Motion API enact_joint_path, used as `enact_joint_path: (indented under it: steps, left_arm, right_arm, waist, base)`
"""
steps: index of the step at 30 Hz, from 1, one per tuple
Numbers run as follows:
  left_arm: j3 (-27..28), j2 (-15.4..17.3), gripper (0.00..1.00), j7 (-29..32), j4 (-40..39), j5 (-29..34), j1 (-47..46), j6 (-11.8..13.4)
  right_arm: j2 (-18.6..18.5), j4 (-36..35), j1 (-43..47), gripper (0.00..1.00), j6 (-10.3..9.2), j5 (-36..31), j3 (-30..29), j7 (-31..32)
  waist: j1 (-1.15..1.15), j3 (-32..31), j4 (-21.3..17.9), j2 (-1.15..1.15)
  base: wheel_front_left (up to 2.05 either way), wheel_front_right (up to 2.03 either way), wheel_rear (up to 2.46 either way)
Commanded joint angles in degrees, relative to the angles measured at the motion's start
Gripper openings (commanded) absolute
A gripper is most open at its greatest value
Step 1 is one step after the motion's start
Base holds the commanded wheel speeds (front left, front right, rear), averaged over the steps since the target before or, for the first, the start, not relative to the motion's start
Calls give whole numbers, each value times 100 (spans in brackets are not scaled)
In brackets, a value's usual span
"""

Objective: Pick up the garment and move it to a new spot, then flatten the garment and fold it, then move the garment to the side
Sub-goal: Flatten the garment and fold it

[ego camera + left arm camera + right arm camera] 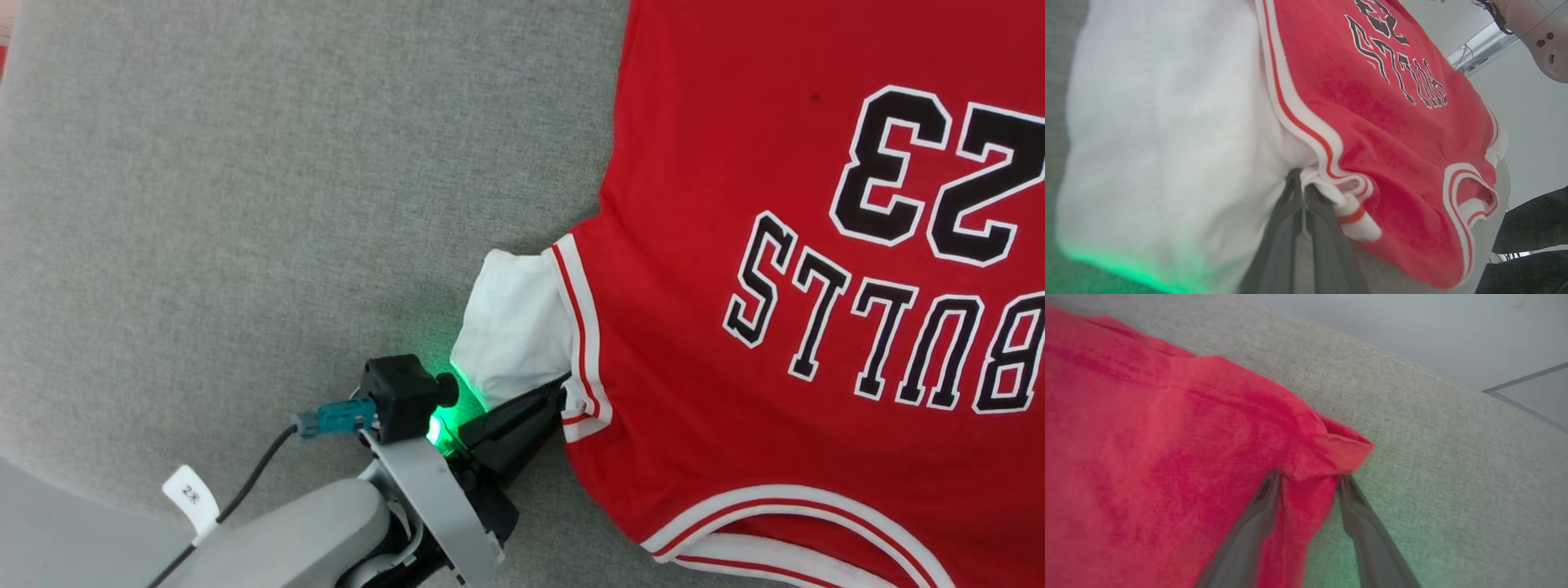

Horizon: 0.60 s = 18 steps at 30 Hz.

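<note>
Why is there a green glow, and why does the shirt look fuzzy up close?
Head view: sharp; a green light by the left gripper tints the white sleeve of the shirt. Left wrist view: the sleeve sits too near the lens and blurs. Right wrist view: red cloth looks soft, with green on the grey cushion.

Left of the garment [694, 310], the grey fabric surface [245, 204] lies bare from near to far, open for a hand to pass. Red cloth covers the right side. The left hand [555, 396] blocks the near left sleeve, its fingers closed on the striped trim. The right hand [1308, 479] straddles a red hem corner, fingers apart, with bare grey fabric just beside it.
</note>
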Motion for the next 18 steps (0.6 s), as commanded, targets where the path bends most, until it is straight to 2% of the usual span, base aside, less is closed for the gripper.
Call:
enact_joint_path:
  steps: [1,7,12,13,18]
  left_arm:
    - [-15,236,0,206,794,-170,299,190]
    - [150,352,0,186,900,-235,589,117]
    - [352,448,0,165,835,-313,931,134]
    - [352,448,0,165,835,-313,931,134]
    - [593,495,0,141,682,-307,1232,143]
  right_arm:
    - [78,266,343,0,1,115,216,32]
    - [-233,131,786,0,-3,659,503,-175]
    - [-761,-787,1602,0,-3,1415,918,-167]
    - [-761,-787,1602,0,-3,1415,918,-167]
    - [-1500,-2032,2771,0,-3,2169,1017,-310]
  waist:
    - [0,-188,-99,0]
    - [0,-783,-319,0]
    - [0,-1281,-621,0]
    - [0,-1281,-621,0]
    - [0,-1608,-887,0]
  base:
    - [0,0,0]
    - [0,0,0]
    - [0,0,0]
    - [0,0,0]
    - [0,0,0]
